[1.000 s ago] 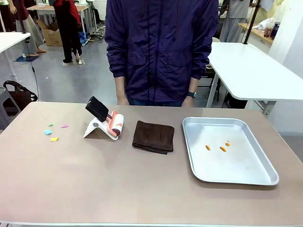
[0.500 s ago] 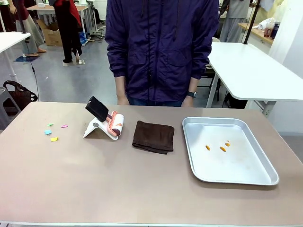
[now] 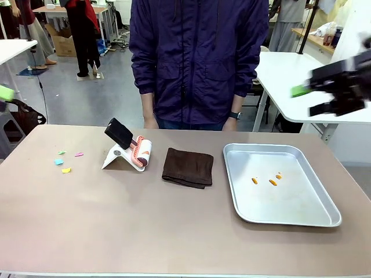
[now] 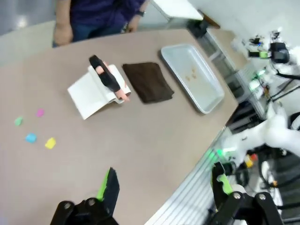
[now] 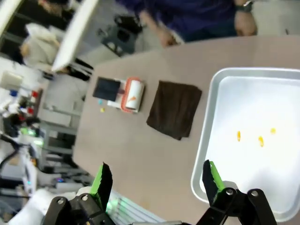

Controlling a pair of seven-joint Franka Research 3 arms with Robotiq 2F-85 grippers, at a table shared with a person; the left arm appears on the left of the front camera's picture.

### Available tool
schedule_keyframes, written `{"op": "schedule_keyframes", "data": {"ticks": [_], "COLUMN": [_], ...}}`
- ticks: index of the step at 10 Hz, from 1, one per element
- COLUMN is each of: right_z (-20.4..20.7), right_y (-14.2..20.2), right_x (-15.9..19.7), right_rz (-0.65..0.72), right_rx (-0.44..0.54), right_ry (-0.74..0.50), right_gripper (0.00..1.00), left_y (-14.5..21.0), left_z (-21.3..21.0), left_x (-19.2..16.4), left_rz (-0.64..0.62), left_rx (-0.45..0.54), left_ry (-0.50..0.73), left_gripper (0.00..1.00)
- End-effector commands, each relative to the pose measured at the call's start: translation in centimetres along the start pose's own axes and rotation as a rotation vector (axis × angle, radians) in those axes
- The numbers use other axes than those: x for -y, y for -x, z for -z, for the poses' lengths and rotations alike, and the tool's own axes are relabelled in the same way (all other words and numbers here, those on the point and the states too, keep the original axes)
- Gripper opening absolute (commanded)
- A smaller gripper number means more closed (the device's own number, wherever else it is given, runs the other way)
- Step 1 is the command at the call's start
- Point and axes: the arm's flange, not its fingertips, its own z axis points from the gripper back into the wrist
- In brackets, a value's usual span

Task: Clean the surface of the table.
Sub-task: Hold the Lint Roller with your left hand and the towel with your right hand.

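Note:
The brownish table (image 3: pixel 145 231) holds small coloured paper scraps (image 3: pixel 64 162) at its left and orange crumbs (image 3: pixel 265 180) inside a silver tray (image 3: pixel 290 219). My right gripper (image 3: pixel 306 99) hovers high above the table's far right, open and empty. In the right wrist view the right gripper (image 5: pixel 157 180) looks down on the tray (image 5: pixel 206 136) with its fingers wide apart. A green pad (image 3: pixel 6 91) of my left gripper shows at the left edge. High over the near left side, the left gripper (image 4: pixel 166 187) stands open, holding nothing, with the scraps (image 4: pixel 33 136) below it.
A lint roller on a white stand (image 3: pixel 128 147) and a folded brown cloth (image 3: pixel 187 167) lie mid-table. A person in a purple jacket (image 3: pixel 197 58) stands at the far edge with hands down. White tables (image 3: pixel 307 87) stand behind.
Both grippers have come into the front view, the right one at the upper right and the left one's pad at the left edge. Nothing on the table has moved.

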Motion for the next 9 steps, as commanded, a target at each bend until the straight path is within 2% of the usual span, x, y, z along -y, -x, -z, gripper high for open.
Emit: {"op": "schedule_keyframes", "data": {"ticks": [1, 3, 5, 7, 8, 9], "right_z": [6.1, 13.1, 18.1, 20.0, 19.4, 20.1], "right_y": [-1.7, -1.1, -0.3, -0.1, -0.2, 1.3], "right_x": [-2.4, -5.0, -5.8, -5.2, -4.6, -4.1], "right_rz": [-0.002, 0.081, 0.147, 0.191, 0.176, 0.151], "right_rx": [-0.093, -0.126, -0.189, -0.248, -0.308, -0.226], "right_ry": [0.094, 0.201, 0.292, 0.312, 0.304, 0.31], "right_gripper": [1.0, 1.0, 1.0, 1.0, 1.0, 1.0], "left_y": [-3.0, -4.8, -5.5, -5.9, -5.8, -4.7], "left_z": [3.6, 8.6, 12.4, 14.5, 14.2, 14.7], "left_x": [-1.0, -2.3, -4.3, -6.0, -6.3, -5.6], "left_rz": [0.007, -0.016, -0.068, -0.11, -0.118, -0.073], "left_rx": [-0.131, -0.176, -0.205, -0.214, -0.202, -0.233], "left_ry": [-0.072, -0.091, -0.063, -0.028, 0.021, -0.059], "left_gripper": [1.0, 1.0, 1.0, 1.0, 1.0, 1.0]}}
